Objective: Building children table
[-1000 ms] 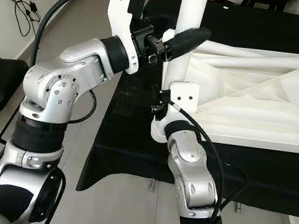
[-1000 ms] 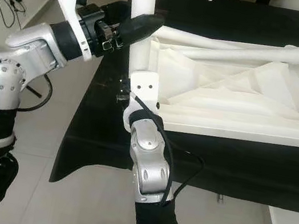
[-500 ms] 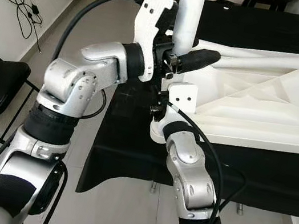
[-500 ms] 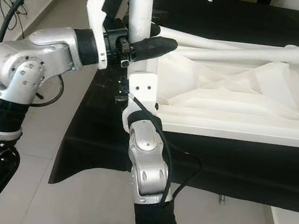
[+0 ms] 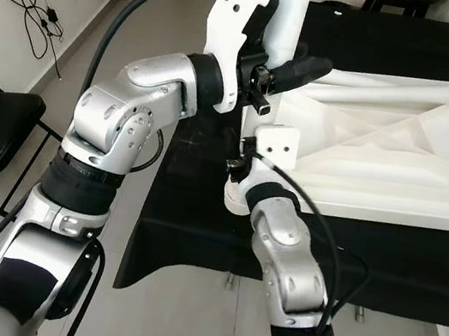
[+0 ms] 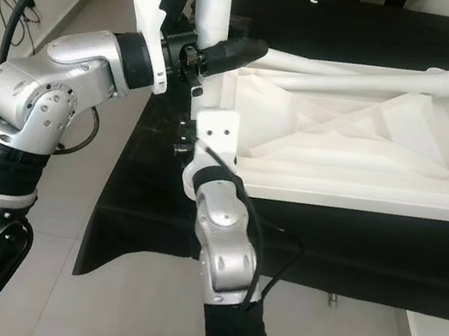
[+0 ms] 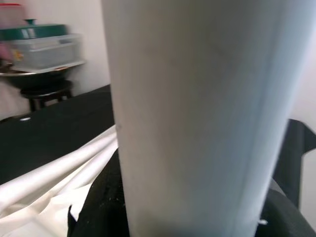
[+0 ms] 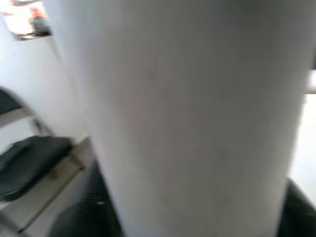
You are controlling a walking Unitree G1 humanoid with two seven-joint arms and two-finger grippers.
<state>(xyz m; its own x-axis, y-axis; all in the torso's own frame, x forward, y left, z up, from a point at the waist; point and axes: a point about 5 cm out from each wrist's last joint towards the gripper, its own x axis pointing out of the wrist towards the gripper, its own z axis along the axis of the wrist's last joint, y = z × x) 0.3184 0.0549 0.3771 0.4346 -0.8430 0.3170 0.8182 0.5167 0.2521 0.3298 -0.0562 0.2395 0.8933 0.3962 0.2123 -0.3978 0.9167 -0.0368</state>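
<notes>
My left gripper point(image 5: 299, 64) and upright leg point(image 5: 287, 22) block the frame's upper centre. Loose legs point(image 5: 405, 82) crowd the upturned tabletop point(image 5: 399, 164); bare black cloth point(image 5: 190, 214) lower centre.

Silver arms, black cables, white brackets

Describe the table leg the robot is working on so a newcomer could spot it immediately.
On the black-draped table lies an upturned white tabletop. At its near left corner a white leg stands upright, with the left gripper and right gripper on it. The other legs lie flat across the tabletop.
</notes>
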